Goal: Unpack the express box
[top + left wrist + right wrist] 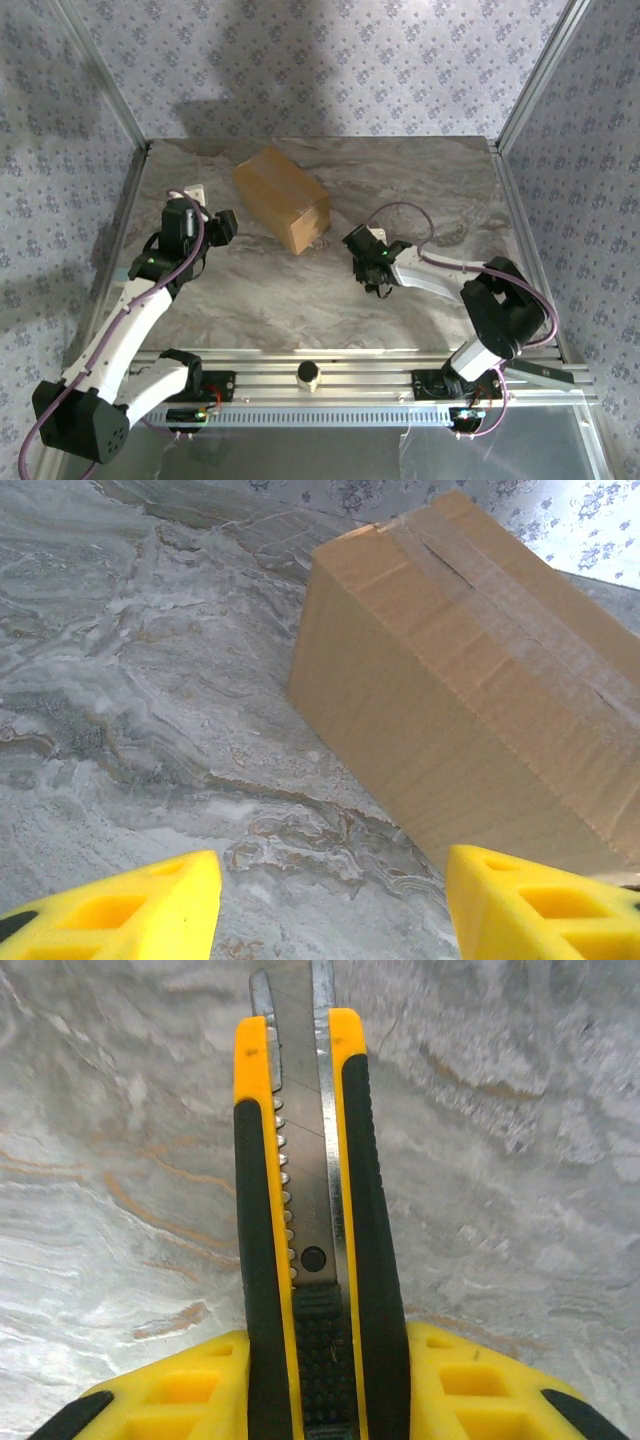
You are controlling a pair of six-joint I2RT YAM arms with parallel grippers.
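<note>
The right jaws are clamping a utility knife between their yellow fingers, squeezing its black-and-yellow handle from both sides. The segmented steel blade is sticking out of the handle's far end and pointing away over the marbled table (whether the tip is touching the surface I cannot tell). The left jaws are standing open, their two yellow fingers spread wide with nothing but table surface showing between them. Just ahead of them and to their right, the express box is sitting flat on the table, closed, with a strip of clear tape running along the seam on its top; the fingers are not touching it. Seen from the overhead camera, the box is lying at an angle in the far part of the table, left of centre. The left arm is reaching up the left side of the table, its wrist hanging beside the box's left end. The right arm is stretching in low from the right, its wrist near the box's right-hand end but apart from it. At the near edge, a small pale cylinder with a dark top is standing on the metal rail between the two arm bases
</note>
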